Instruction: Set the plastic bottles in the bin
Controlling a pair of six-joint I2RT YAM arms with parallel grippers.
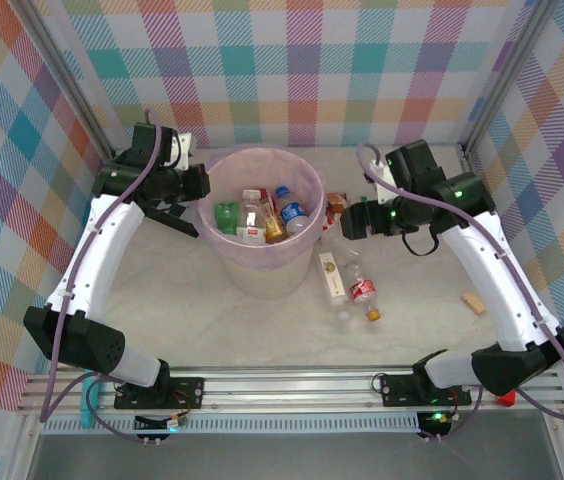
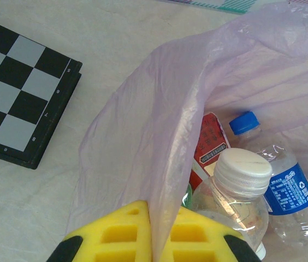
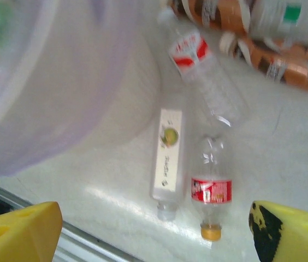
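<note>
Your bottles (image 1: 362, 292) are in two lots. Four or so lie inside the bin (image 1: 262, 275), among them a green one (image 1: 226, 216), a white-capped clear one (image 2: 241, 183) and a blue-labelled one (image 2: 286, 188). The rest lie on the worktop (image 1: 162, 320) just right of the bin. There a red-labelled bottle with an orange cap (image 3: 211, 190) lies beside a pale-labelled bottle (image 3: 167, 153), with another clear one beyond them and orange-labelled bottles (image 3: 277, 63) further back.

They look empty, so expect them to be light, thin-walled and slick, ready to roll or squash. Take one across the body at the label, at right angles to its length, and close gently.

Your right tool (image 3: 154, 221) stands wide with nothing between its fingers, hanging above the red-labelled and pale-labelled pair. Your left tool (image 2: 151, 224) is closed on the lilac bag (image 2: 159, 136) at the bin's rim, pinching the film. A checkerboard (image 2: 17, 93) lies on the worktop outside the bin.
</note>
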